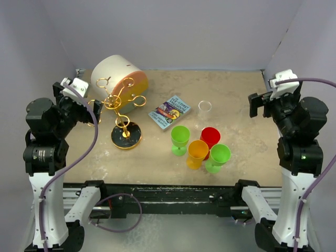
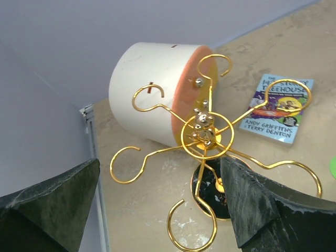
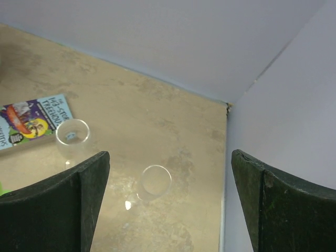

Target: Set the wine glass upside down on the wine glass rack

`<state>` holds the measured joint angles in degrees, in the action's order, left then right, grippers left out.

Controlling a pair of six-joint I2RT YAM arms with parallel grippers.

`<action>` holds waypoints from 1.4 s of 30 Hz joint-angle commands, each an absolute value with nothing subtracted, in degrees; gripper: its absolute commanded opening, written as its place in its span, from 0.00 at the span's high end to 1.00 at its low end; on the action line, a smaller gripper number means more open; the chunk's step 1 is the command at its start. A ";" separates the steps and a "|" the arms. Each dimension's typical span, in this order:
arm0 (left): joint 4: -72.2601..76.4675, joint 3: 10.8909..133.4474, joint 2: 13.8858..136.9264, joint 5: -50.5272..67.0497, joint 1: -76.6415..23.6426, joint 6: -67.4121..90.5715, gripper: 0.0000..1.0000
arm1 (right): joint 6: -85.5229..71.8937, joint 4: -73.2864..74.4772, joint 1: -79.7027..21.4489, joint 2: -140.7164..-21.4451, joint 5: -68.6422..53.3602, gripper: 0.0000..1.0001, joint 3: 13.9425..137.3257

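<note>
The gold wire wine glass rack [image 1: 122, 111] stands upright on its round black base [image 1: 126, 136] at the left. In the left wrist view the rack [image 2: 206, 134] is seen from above, its ring arms all empty. My left gripper [image 1: 93, 109] is open and empty just left of the rack, and its jaws stand wide apart [image 2: 157, 170]. A clear wine glass [image 1: 205, 106] stands upright right of a book. The right wrist view shows it [image 3: 73, 134] and a second clear glass [image 3: 156, 181]. My right gripper [image 1: 255, 105] hangs open and empty [image 3: 170, 157] to the right of them.
A big white cylinder [image 1: 117, 77] lies on its side behind the rack. A book [image 1: 169, 112] lies mid-table. Two green cups [image 1: 180, 137] [image 1: 218, 156], a red cup [image 1: 210, 137] and an orange cup [image 1: 197, 152] stand in front. Walls close in on both sides.
</note>
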<state>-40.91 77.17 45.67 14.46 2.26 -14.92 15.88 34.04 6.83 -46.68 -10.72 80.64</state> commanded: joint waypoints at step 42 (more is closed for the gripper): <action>-47.87 86.99 67.92 21.64 -6.42 -16.07 0.66 | 18.21 34.81 7.03 -55.36 -28.30 0.00 82.61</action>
<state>-50.30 87.81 69.89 21.37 -6.04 -17.02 18.26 36.56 6.81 -55.05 -27.18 82.83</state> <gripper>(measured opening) 0.392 0.998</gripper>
